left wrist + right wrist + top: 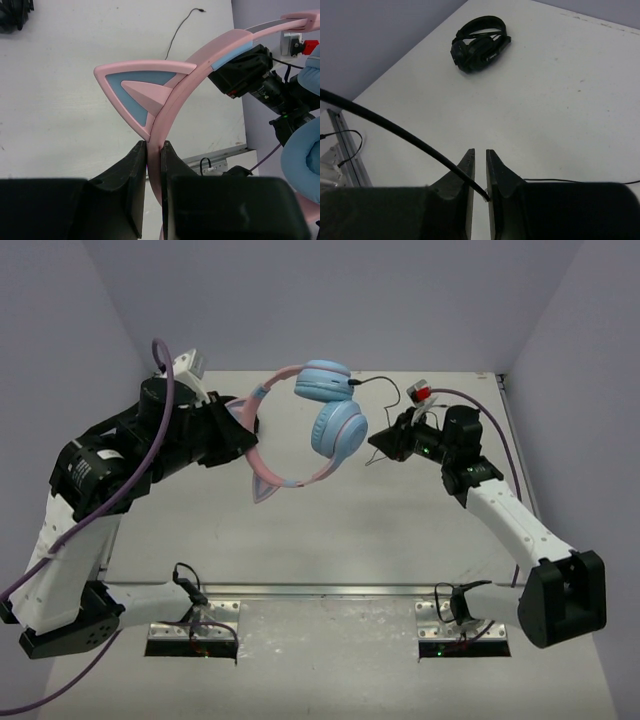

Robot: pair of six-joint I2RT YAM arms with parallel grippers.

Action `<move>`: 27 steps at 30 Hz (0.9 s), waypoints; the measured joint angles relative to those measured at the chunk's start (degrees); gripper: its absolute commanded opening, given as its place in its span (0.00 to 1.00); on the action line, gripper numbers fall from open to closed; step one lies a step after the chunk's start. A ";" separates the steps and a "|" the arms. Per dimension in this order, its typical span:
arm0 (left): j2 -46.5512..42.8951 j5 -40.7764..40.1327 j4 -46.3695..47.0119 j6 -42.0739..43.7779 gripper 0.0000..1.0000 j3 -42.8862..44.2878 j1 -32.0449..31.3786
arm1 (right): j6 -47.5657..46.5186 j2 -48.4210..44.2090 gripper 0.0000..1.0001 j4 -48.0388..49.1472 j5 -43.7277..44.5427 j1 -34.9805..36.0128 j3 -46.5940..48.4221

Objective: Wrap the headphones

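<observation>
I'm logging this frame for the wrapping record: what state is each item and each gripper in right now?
pink headphones: held in the air by the headband, off the table.
cable: loose, not yet wound, pinched in the right jaws.
left gripper: jaws shut on the headband.
right gripper: jaws shut on the cable.
black headphones: lying on the table, untouched.

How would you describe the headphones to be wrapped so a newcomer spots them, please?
Look in the air above the table. The headphones are clamped in the left gripper. Unlike the black pair on the table, they are pink with cat ears and blue earcups.
</observation>
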 measured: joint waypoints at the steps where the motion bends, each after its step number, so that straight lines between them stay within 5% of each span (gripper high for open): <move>1: -0.02 -0.61 0.15 0.17 0.01 0.17 0.00 | 0.55 -0.39 0.13 0.02 -0.22 0.00 0.00; 4: -0.44 -3.45 0.94 1.62 0.00 -0.28 0.00 | 0.83 -3.61 0.01 -1.36 0.92 -0.04 -0.07; 18: -7.26 -21.97 7.48 12.39 0.00 -23.52 0.00 | -5.66 -23.32 0.01 -19.63 15.28 -0.81 8.04; 27: -7.74 -18.14 16.20 20.76 0.00 -30.23 0.00 | -11.93 -23.37 0.01 -32.26 11.21 -0.81 19.50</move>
